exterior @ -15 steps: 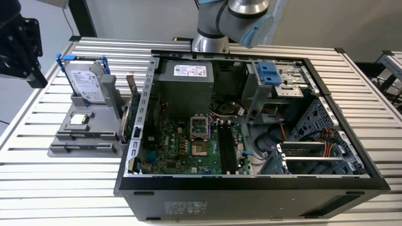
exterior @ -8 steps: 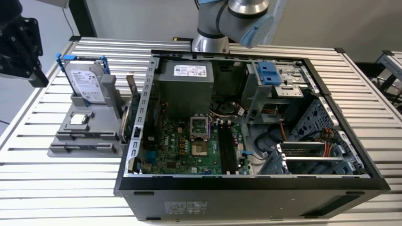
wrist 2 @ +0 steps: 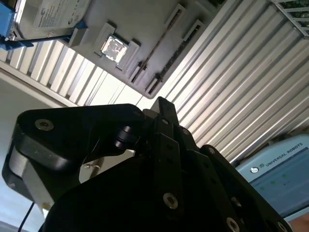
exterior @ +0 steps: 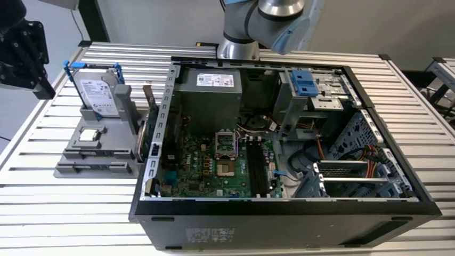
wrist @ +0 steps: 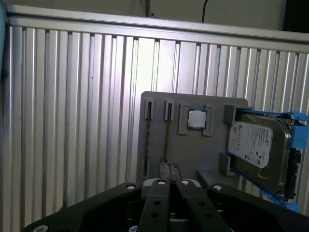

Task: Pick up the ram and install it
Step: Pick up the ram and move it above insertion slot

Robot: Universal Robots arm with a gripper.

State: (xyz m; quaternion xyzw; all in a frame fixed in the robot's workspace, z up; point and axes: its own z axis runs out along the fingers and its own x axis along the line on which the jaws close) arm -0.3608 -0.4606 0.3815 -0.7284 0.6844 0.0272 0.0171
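The grey arm [exterior: 274,18] has a light blue cap. It rises from a round silver base [exterior: 238,49] at the top middle of the exterior view. Its black end [exterior: 25,53] hangs high at the exterior view's left. In both wrist views the black gripper [wrist: 170,169] points down. Its two fingers [wrist: 157,203] are pressed together at the tips.

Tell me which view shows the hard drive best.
The first wrist view: the hard drive appears large, label facing the camera, in its blue frame. The exterior view shows it farther off; the second wrist view cuts it off at the edge.
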